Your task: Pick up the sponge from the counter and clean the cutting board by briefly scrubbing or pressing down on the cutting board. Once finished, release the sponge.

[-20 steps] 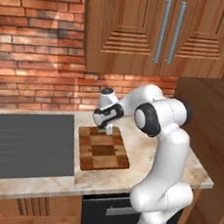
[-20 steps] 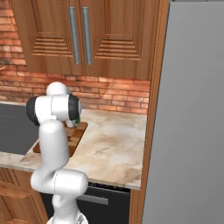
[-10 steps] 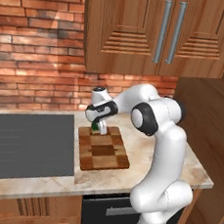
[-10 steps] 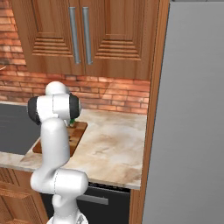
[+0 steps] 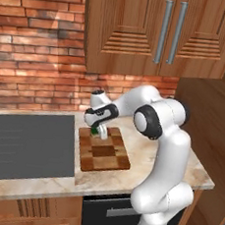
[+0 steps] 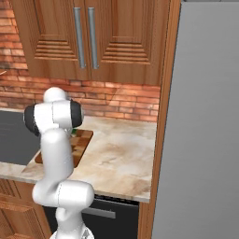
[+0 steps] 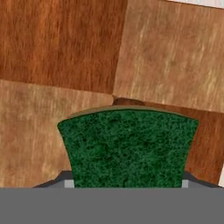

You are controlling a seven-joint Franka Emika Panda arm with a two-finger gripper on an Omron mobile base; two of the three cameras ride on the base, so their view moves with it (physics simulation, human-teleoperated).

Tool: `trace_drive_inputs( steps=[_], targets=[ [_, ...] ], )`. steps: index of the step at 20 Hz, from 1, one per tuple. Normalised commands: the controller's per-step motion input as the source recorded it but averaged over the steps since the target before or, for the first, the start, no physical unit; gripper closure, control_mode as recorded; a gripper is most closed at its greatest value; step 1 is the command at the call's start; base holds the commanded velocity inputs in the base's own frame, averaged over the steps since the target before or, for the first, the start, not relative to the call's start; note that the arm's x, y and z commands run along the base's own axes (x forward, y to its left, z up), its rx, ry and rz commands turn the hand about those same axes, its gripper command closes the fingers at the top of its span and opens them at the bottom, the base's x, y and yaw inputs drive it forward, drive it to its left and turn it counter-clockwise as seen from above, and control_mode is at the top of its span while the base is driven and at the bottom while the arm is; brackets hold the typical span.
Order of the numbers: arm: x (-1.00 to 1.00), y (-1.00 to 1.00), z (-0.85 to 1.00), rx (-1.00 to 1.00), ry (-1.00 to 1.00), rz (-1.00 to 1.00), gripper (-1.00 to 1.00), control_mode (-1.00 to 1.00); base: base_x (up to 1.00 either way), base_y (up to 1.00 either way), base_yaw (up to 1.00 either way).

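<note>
Widest first: brick wall (image 5: 37, 51) behind, wooden cabinets (image 5: 158, 33) overhead, a tall grey refrigerator (image 6: 205, 121) at the right of the right base view. Below them runs the surface (image 5: 145, 148), beige marbled stone, with the dark grey cooktop (image 5: 26, 146) sunk into its left half.

Now the cutting board (image 5: 104, 149), checkered in light and dark brown, lying flat just beside the cooktop. The white arm (image 5: 158, 139) bends low over its far end, and the gripper (image 5: 98, 129) points down at the board's back edge.

And there's the sponge (image 5: 96, 131), a small block pinched between the fingers. In the hand view its dark green face (image 7: 127, 146) sits right up front, with the board's big wood squares (image 7: 61, 43) close beyond it. Whether it is pressed onto the wood or a shade above, I can't tell from here.

Handling, as I judge it: this sponge should be light and soft, so it will squash under a firm pinch and give when pushed down. It looks fibrous and grippy, not slippery or fragile. Best held across its two narrow sides, scrub face clear of the fingers. The board looks stiff and flat, so it should take a downward press without shifting much.
</note>
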Motion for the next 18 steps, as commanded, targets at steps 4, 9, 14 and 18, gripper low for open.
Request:
trace_drive_inputs(
  steps=[4,9,14,18],
  targets=[
    [-0.83,0.0,-0.31,0.0,0.0,0.02,1.0,-1.0,0.0,0.0,0.0],
    [-0.82,0.0,-0.33,0.02,0.0,0.01,1.0,-1.0,0.0,0.0,0.0],
    [-0.83,0.04,-0.36,0.02,0.0,0.01,1.0,-1.0,0.0,0.0,0.0],
    [-0.84,0.05,-0.4,0.01,0.0,0.01,1.0,-1.0,0.0,0.0,0.0]
  ],
)
